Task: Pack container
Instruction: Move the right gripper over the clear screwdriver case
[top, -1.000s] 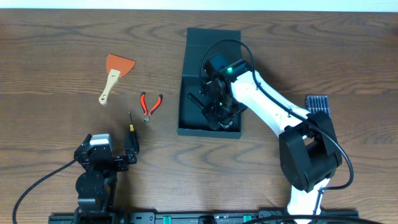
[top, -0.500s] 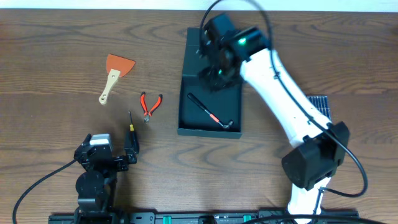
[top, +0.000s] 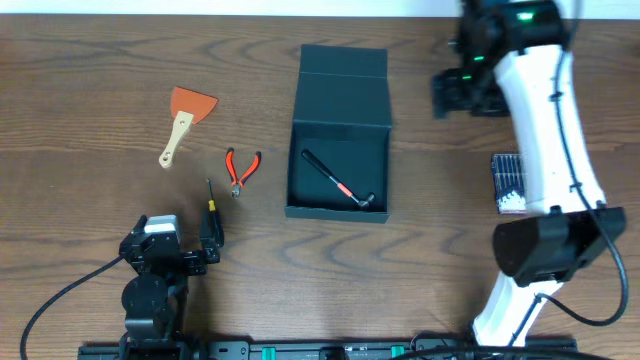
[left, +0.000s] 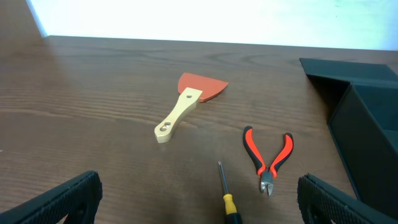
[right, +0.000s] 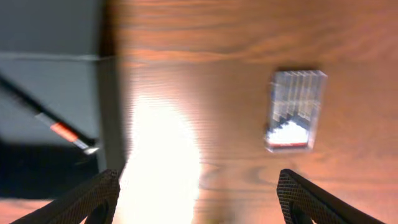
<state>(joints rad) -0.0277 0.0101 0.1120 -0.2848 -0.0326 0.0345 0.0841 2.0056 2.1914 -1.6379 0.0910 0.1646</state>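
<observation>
The container, a dark box with its lid flap folded back, lies open at mid-table. A thin black tool with a red band rests on its floor. My right gripper hangs open and empty above the table, right of the container; its blurred wrist view shows the container's wall, the tool and a clear bit case. At the front left, my left gripper stands wide open and empty. A yellow-handled screwdriver lies on the table just in front of its raised fingers.
Left of the container lie red-handled pliers, the screwdriver and an orange scraper with a wooden handle. The small bit case sits at the right under the white arm. The left wrist view shows the pliers and the scraper.
My right gripper has risen out of the container and swung right, leaving the black tool on the box floor. The left arm has not moved.
</observation>
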